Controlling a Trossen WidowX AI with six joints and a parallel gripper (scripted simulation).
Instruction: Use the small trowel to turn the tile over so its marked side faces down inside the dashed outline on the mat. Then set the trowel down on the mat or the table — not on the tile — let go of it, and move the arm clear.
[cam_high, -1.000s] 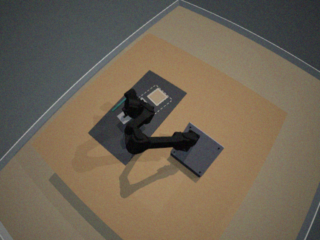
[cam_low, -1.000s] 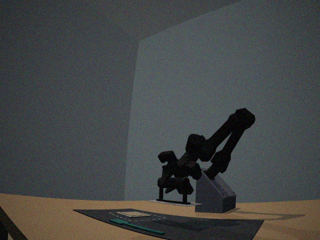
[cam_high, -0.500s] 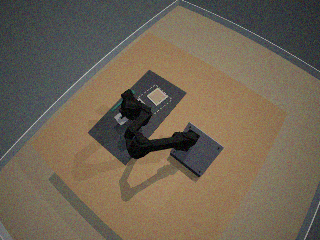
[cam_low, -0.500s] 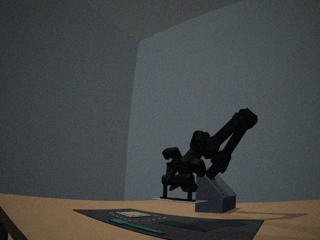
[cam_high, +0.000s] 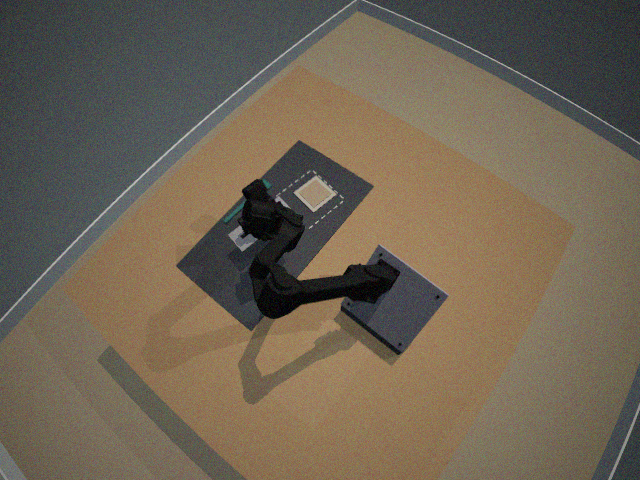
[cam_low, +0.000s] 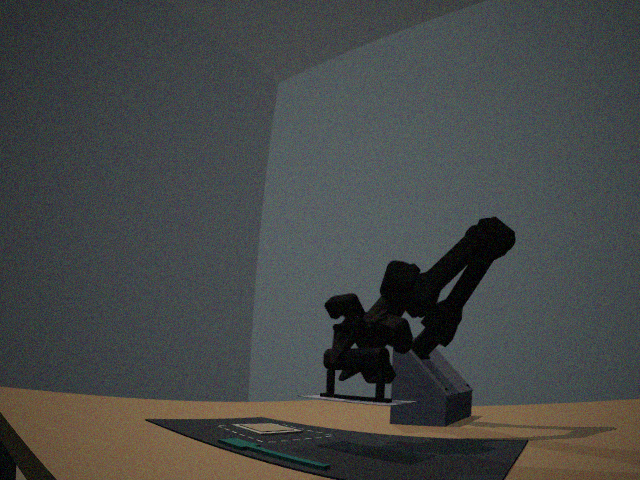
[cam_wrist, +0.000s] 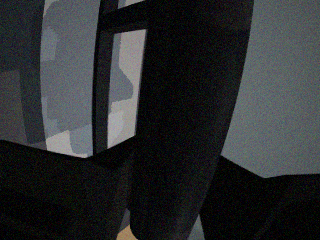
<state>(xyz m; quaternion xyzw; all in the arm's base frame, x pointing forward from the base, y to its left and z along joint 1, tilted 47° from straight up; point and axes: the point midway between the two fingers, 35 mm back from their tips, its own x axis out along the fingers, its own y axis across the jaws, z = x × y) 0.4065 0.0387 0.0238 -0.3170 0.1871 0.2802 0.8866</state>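
Observation:
The tile (cam_high: 315, 192) (cam_low: 266, 427) lies flat inside the dashed outline (cam_high: 326, 214) on the dark mat (cam_high: 206, 263) (cam_low: 439, 454). Its upper face is plain beige with a pale rim, and I see no mark on it. My gripper (cam_high: 253, 227) (cam_low: 356, 356) is shut on the dark handle (cam_wrist: 190, 107) of the small trowel. The trowel's pale flat blade (cam_high: 240, 240) (cam_low: 356, 399) (cam_wrist: 74, 80) is level, a little above the mat, beside the outline on the side away from the tile. The arm hides the fingers in the top view.
A teal strip (cam_high: 233, 211) (cam_low: 273, 452) lies on the mat's edge next to the outline. The arm's grey base block (cam_high: 408, 304) (cam_low: 431, 392) stands on the tan table beside the mat. The table ends at a grey border with a white line (cam_high: 155, 165).

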